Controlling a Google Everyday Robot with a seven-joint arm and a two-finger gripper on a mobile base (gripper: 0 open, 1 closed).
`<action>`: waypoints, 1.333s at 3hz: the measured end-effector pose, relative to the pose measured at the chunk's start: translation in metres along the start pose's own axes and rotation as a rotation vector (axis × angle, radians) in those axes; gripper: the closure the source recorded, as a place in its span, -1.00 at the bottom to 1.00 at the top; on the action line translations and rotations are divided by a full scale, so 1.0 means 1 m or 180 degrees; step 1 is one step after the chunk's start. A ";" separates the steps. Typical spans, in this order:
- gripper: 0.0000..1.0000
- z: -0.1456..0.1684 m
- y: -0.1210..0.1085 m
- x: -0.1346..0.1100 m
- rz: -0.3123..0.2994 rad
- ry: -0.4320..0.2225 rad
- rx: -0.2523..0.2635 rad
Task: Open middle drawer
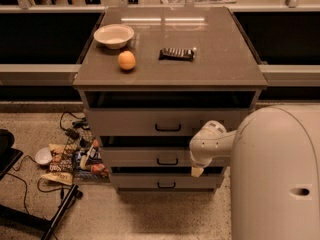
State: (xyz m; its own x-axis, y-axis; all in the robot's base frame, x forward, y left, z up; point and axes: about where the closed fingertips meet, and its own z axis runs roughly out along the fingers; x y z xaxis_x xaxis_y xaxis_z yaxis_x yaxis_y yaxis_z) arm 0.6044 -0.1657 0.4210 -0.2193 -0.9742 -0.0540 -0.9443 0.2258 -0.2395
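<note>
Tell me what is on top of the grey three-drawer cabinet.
On the grey cabinet top: a white round bowl, an orange round fruit and a dark flat wrapped bar. Nothing covers them. The gripper hangs low, before the wide grey middle drawer, right of its handle.

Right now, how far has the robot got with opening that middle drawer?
Done: nothing visible yet. The middle drawer shows only its grey front, none of its inside. In hand: the gripper hangs to the right of the drawer's black handle and slightly below it, not touching it. Left: finish closing the gripper on the drawer's front, right of the handle, and pull the drawer out.
</note>
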 end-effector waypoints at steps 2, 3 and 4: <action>0.72 0.005 0.008 0.008 0.0059 -0.0010 -0.0050; 1.00 0.005 0.008 0.008 0.0059 -0.0010 -0.0050; 0.63 0.002 0.007 0.008 0.0059 -0.0010 -0.0050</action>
State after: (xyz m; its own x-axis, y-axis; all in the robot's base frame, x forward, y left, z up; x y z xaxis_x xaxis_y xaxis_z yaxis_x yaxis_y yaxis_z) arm 0.5963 -0.1717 0.4168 -0.2360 -0.9698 -0.0612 -0.9438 0.2438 -0.2231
